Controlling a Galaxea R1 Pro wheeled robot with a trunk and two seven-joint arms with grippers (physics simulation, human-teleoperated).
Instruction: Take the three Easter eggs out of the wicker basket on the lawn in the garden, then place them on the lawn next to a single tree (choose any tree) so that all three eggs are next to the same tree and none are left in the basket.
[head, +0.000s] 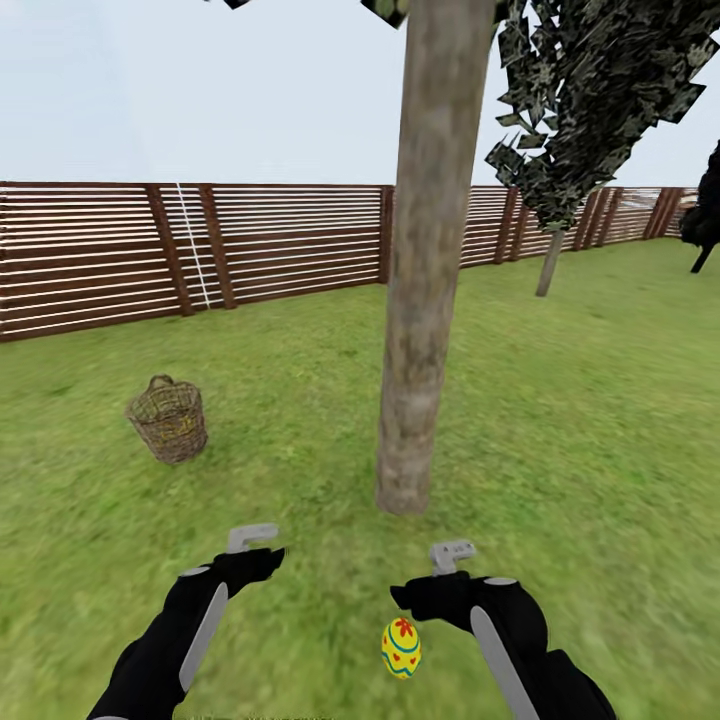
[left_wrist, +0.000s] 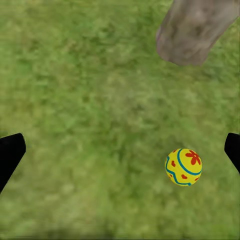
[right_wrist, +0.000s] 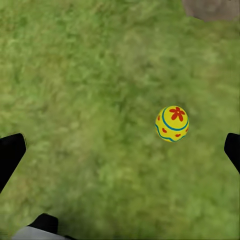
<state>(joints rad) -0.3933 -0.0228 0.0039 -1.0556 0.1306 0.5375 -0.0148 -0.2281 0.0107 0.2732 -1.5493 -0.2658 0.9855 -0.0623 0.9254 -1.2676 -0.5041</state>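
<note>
One yellow Easter egg with a red flower and blue-green bands lies on the lawn, just in front of the tree with the thick grey-brown trunk. The wicker basket stands on the grass to the left of the trunk; its inside is hidden. My left gripper and right gripper hover above the grass on either side of the egg. Both are open and hold nothing. The egg and trunk base show in the left wrist view. The egg lies on grass in the right wrist view.
A brown slatted fence closes the lawn at the back. A thin-trunked tree stands at the back right, and a dark tree at the right edge. Open grass spreads right of the trunk.
</note>
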